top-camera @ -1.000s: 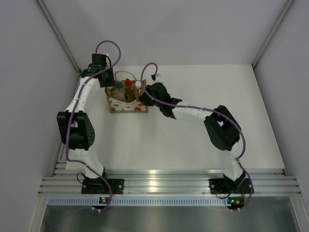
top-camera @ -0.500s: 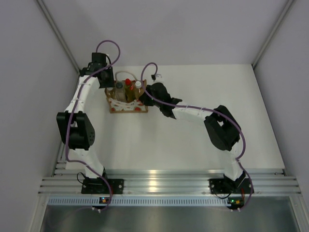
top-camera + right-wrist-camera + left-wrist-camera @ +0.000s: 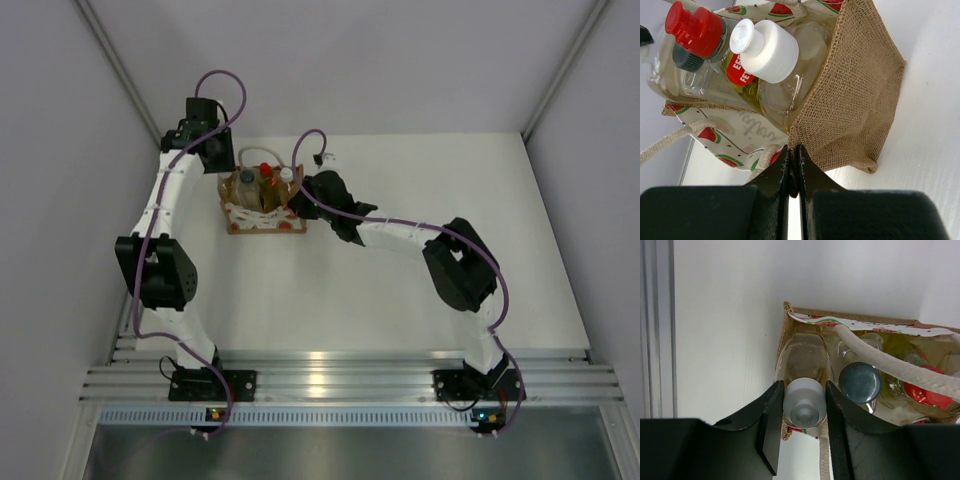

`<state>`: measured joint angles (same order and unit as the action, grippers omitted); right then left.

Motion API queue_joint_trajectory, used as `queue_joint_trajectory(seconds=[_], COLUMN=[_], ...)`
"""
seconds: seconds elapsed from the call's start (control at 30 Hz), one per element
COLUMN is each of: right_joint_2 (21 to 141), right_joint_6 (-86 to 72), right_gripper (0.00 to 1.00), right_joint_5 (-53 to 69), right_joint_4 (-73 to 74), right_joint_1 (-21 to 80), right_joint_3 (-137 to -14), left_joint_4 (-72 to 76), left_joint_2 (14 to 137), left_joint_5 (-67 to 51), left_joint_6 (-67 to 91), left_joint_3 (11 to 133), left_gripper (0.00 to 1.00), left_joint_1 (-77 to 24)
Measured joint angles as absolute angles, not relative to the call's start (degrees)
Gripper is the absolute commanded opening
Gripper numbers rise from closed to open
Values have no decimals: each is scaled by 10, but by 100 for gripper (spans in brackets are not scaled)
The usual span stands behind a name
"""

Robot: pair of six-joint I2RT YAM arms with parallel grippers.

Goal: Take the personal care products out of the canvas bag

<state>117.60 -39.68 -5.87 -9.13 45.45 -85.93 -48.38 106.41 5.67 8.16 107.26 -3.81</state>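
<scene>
- The left fingers (image 3: 771,420) are clamped on the white cap of a clear bottle (image 3: 804,357), one finger on each side. The cap is the only part standing clear of the bag, so it is the natural place to take hold.
- The right fingers (image 3: 805,175) are pressed together and appear to pinch the burlap side wall of the canvas bag (image 3: 855,95). My guess is that this pins the light bag to the table (image 3: 725,315) while a bottle is drawn up and out.
- The bag sits towards the far left of the table, between the two arms. In the overhead view its patterned front panel (image 3: 262,218) faces the arm bases.
- All four bottles are inside it, so nothing has come out yet. Besides the gripped one there are a dark-capped bottle (image 3: 860,382), a red-capped bottle (image 3: 692,27) and a second white-capped bottle (image 3: 765,47).
- The bag stands upright with its mouth open to the top and its longer side running left to right.
- The bottles stand packed together with caps up and their long axes roughly vertical, so a straight lift looks right.
- A rope handle (image 3: 890,360) lies across the mouth beside the gripped bottle and could snag a bottle on the way out.
</scene>
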Motion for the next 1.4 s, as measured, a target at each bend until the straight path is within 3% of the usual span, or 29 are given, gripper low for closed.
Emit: queue_joint_trajectory(seconds=[0.93,1.4], right_joint_2=[1176,1178], right_joint_6=[-397,-397], right_gripper=[0,0], right_joint_5=[-58,-57], right_joint_4=[-90,-87], right_joint_1=[455,455], right_joint_3=[-861,-864], left_joint_4=[-552,-571], left_joint_2=[1062,1005], left_joint_5=[85,105], left_joint_6=[75,77], left_joint_3=[1176,1208], left_gripper=[0,0], left_joint_1=[-51,-57])
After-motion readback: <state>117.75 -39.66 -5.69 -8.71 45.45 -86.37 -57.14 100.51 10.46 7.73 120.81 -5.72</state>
